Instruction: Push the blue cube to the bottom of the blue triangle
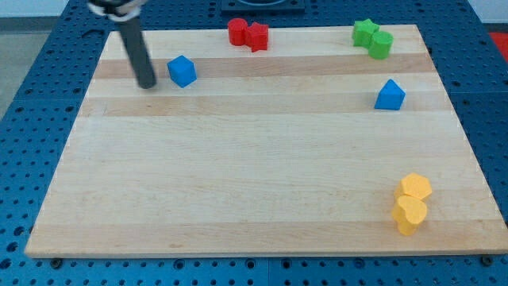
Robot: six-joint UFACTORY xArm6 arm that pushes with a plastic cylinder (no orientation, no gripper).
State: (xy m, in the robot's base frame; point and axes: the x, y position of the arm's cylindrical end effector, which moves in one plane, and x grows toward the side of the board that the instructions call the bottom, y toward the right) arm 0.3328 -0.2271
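The blue cube (182,71) sits near the table (238,199)'s top-left corner, my tip (147,83) just left of it. No claw exists. Likely light, rigid, slippery; push its left face toward the blue triangle (390,95).

2 red blocks (248,34) top-center, 2 green blocks (373,37) top-right, 2 yellow blocks (412,203) bottom-right.

A pale wooden board of glued planks (262,199) fills the centre — around it, from twelve to six o'clock, a blue perforated metal table (32,127) under even light.
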